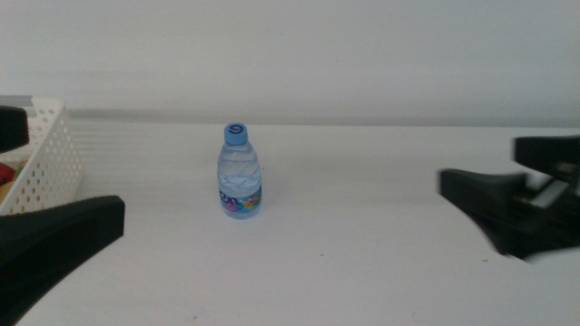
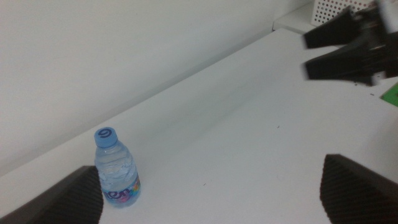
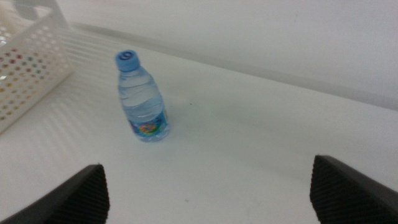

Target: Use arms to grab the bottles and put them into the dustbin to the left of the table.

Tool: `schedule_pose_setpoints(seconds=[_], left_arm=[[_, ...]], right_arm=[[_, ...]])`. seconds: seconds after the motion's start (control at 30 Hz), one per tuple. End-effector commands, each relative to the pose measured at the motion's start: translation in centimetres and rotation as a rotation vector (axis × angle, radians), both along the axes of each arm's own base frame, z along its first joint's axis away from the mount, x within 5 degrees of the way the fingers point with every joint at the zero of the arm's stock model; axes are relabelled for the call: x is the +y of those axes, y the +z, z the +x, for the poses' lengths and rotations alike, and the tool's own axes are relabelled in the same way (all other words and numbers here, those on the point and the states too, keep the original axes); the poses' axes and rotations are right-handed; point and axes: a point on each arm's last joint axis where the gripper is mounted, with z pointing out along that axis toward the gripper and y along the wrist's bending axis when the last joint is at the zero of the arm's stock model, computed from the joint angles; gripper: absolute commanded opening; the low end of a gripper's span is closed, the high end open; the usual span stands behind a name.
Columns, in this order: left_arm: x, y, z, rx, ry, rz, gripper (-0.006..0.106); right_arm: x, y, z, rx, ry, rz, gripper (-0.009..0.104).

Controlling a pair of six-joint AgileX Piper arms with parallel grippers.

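Left gripper (image 2: 211, 186) and right gripper (image 3: 208, 186): both jaws spread wide, empty, set apart on either side of the water bottle (image 1: 239, 172).

A small clear glossy plastic water bottle (image 1: 239, 175) with a smooth blue cap and bright printed label stands on a smooth matt white desk (image 1: 362, 263), near a white perforated plastic basket (image 1: 43, 158); matt black, finely textured fingers (image 3: 348, 190).

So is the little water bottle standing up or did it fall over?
Standing up. The water bottle sits on its base on the table, blue cap on top.
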Motion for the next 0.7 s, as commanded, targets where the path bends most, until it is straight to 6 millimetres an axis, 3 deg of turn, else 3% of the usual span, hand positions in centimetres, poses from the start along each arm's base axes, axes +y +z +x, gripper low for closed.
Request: schedule_pose_setpoints(seconds=[0.0, 0.13, 0.33, 0.67], left_arm=[[-0.1, 0.1, -0.1, -0.007, -0.007, -0.019, 0.094], [-0.1, 0.1, -0.1, -0.007, -0.007, -0.019, 0.094], [-0.1, 0.1, -0.1, -0.007, -0.007, -0.019, 0.094], [-0.1, 0.1, -0.1, -0.008, -0.007, -0.020, 0.094]], right_arm=[[-1.1, 0.4, -1.7, 0.008, 0.033, -0.015, 0.086], [-2.3, 0.7, -3.8, 0.058, 0.065, -0.002, 0.086], [-3.3, 0.7, -7.5, 0.032, 0.314, -0.098, 0.086], [-7.2, 0.7, -11.3, -0.143, 0.267, -0.064, 0.086]])
